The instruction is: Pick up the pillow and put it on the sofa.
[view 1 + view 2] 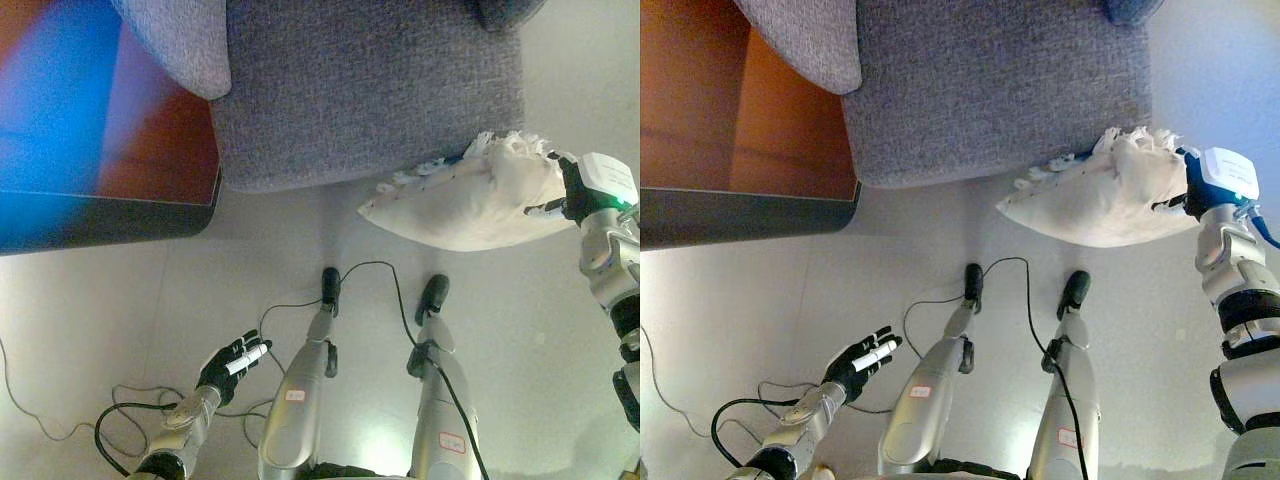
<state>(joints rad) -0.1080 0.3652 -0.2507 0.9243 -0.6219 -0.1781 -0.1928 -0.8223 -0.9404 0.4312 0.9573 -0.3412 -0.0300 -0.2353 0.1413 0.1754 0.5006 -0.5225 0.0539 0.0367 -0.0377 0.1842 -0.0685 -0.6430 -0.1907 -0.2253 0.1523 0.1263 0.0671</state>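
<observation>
A white pillow [470,200] with a frilled edge rests on the floor just in front of the grey sofa [360,90], its far corner near the sofa's front edge. My right hand [568,192] is open at the pillow's right end, with the cloth between thumb and fingers. My left hand [232,366] hangs low at the lower left over the floor, its fingers spread and open, a white stick-like thing lying along them.
A grey cushion [175,40] lies on the sofa's left part. A reddish-brown wooden table [735,160] with a dark edge stands left of the sofa. Pale floor [120,310] lies between the sofa and me.
</observation>
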